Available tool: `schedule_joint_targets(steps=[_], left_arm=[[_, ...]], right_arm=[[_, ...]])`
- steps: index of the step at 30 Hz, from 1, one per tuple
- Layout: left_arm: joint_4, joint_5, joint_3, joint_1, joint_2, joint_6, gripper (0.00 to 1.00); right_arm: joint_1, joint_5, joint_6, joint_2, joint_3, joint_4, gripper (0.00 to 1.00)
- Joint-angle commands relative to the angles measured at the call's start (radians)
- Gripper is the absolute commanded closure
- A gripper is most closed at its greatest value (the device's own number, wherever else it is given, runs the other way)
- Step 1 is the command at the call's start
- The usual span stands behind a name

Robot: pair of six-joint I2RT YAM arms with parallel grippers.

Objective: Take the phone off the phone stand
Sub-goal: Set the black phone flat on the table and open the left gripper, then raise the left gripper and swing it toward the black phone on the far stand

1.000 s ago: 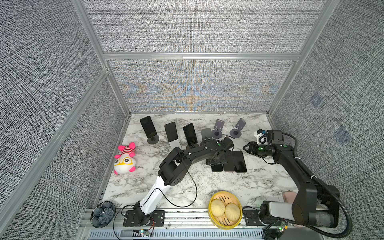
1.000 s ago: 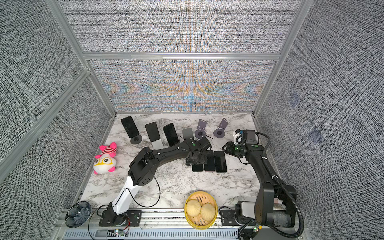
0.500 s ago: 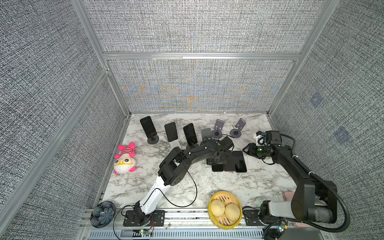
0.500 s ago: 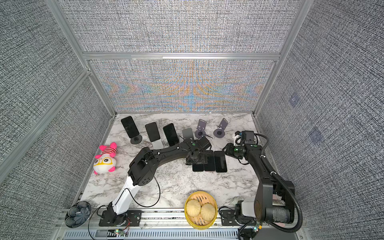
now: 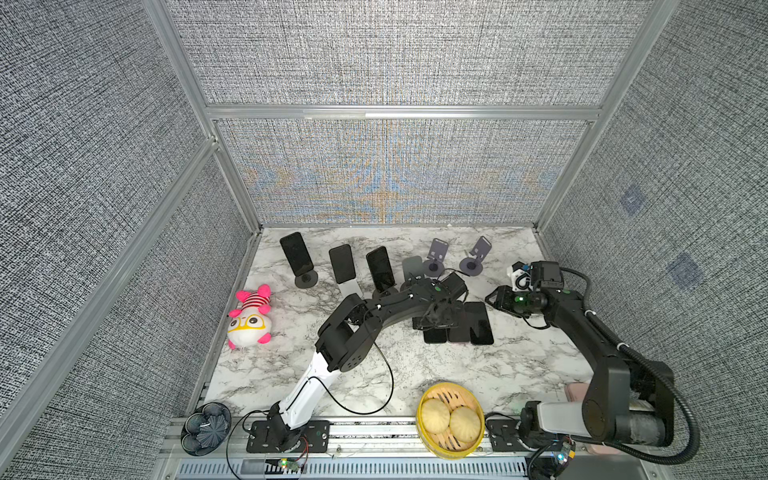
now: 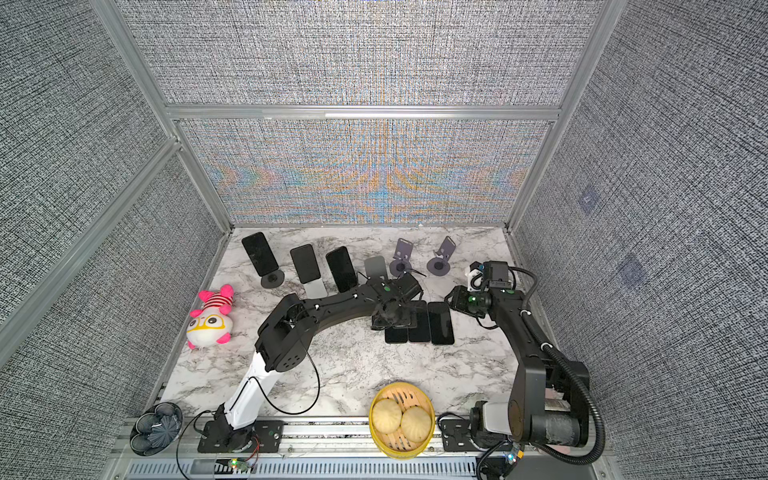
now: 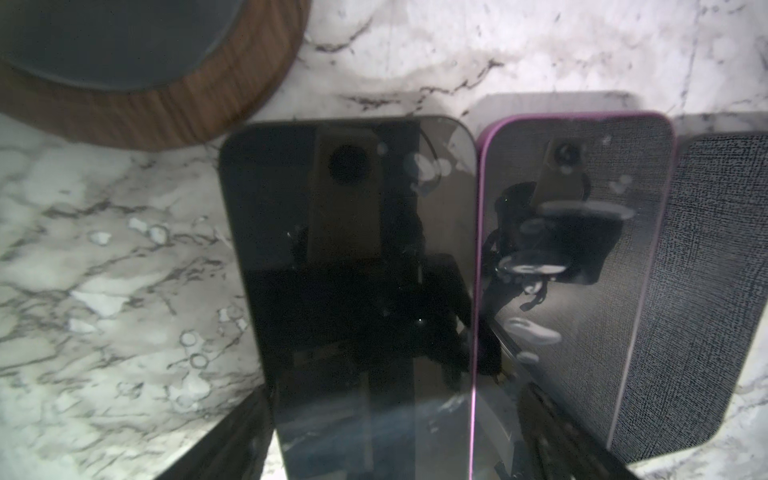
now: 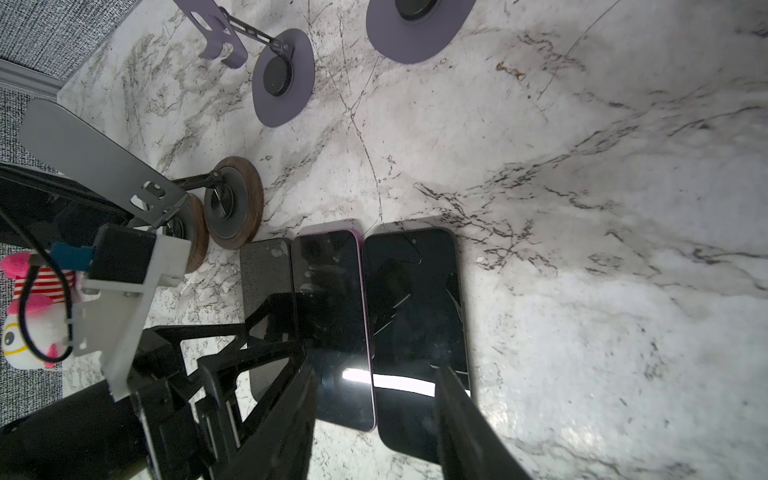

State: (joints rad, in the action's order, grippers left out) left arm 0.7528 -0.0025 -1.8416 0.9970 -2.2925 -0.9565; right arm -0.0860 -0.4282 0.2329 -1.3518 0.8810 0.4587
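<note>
Here, phone [image 7: 349,257] lies flat beneath left tool [image 5: 435,321].

The marble table [image 5: 519,365] is white with grey-black veins, the flat phones [image 5: 481,328] black, the middle phone [image 7: 561,291] rimmed magenta, the stands [image 8: 282,79] at one o'clock purple, one stand base [image 8: 232,203] walnut-brown, the plush toy [image 5: 249,320] at nine o'clock pink, white and red-striped with yellow glasses, the steamer basket [image 5: 453,390] at five o'clock yellow.

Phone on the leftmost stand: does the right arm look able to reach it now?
Probably not: the phone stands far left, and the left arm lies between it and the right gripper.
</note>
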Motion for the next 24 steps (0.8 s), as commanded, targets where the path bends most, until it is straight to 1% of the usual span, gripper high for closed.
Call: schedule_joint_targets(steps=[1,5,13,24], left_arm=[[-0.004,0.033,0.005,0.000,0.004,0.005,0.07],[0.002,0.032,0.000,0.000,0.005,0.006,0.07],[0.014,0.009,-0.002,0.000,0.032,0.014,0.06],[0.018,-0.015,-0.001,-0.006,0.102,0.055,0.05]], right_arm=[[0.001,-0.012,0.004,-0.002,-0.003,-0.009,0.53],[0.000,-0.018,0.004,-0.015,0.000,-0.011,0.53],[0.001,-0.102,0.031,-0.040,0.002,-0.063,0.53],[0.002,-0.104,0.033,-0.024,0.021,-0.026,0.53]])
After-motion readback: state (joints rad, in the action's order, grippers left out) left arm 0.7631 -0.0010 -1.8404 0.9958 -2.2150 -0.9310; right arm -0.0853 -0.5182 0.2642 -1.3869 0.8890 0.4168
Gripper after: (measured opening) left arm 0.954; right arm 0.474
